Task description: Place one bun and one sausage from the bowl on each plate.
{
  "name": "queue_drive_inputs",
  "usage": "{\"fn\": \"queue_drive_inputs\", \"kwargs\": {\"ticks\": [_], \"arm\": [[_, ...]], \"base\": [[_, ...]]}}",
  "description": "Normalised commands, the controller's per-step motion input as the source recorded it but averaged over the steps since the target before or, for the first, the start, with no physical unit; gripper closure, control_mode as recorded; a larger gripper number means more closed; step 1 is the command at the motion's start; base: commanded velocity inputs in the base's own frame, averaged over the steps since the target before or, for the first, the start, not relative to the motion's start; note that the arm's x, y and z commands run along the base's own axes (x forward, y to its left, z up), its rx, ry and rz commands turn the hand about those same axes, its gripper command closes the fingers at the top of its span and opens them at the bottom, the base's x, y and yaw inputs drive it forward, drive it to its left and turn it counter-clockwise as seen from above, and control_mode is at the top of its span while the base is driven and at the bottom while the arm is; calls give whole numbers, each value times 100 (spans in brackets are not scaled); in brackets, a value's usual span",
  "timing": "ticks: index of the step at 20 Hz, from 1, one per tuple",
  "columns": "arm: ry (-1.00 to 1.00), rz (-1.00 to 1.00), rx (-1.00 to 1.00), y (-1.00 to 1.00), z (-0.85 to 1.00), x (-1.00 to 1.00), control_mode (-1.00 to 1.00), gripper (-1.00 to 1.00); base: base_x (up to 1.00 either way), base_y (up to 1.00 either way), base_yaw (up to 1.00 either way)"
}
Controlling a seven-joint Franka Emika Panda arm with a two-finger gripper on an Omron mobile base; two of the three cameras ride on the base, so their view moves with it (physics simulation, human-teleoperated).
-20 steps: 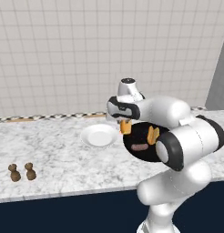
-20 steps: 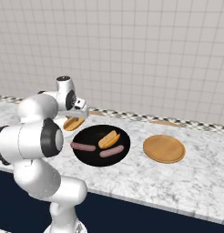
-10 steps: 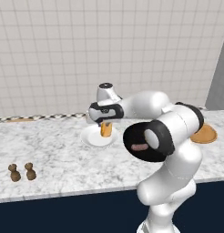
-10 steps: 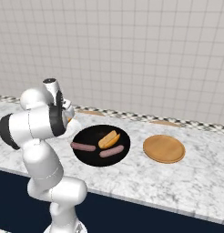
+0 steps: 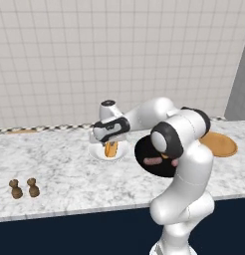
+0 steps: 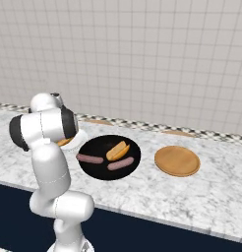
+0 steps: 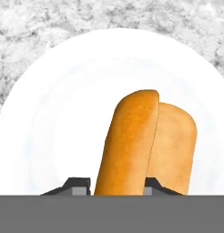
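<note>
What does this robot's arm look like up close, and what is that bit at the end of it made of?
The arm is a chain of fat, rounded, glossy white shells with dark grey to black bands and round caps at the joints. No loose cables show. The gripper at its end is a white block with a black band and a small dark cap on top, ending in two small dark grey fingertips.

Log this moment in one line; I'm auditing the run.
end effector: shut on bun | over white plate | bowl: one bun, two sausages
</note>
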Motion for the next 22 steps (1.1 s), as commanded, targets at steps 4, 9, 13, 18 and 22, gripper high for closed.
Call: {"fn": "queue_drive_inputs", "kwargs": {"ticks": [4,9,13,18,22], "arm": [[0,0,0,0,-13,0,-100,-100],[0,0,0,0,8,-14,-100,-100],[0,0,0,19,3,2,-100,-100],[-1,0,0,35,-21,22,-100,-100],[-2,0,0,26,-12,21,-100,-100]], "base": [[0,0,0],[0,0,0],[0,0,0],[0,0,0],[0,0,0]]}}
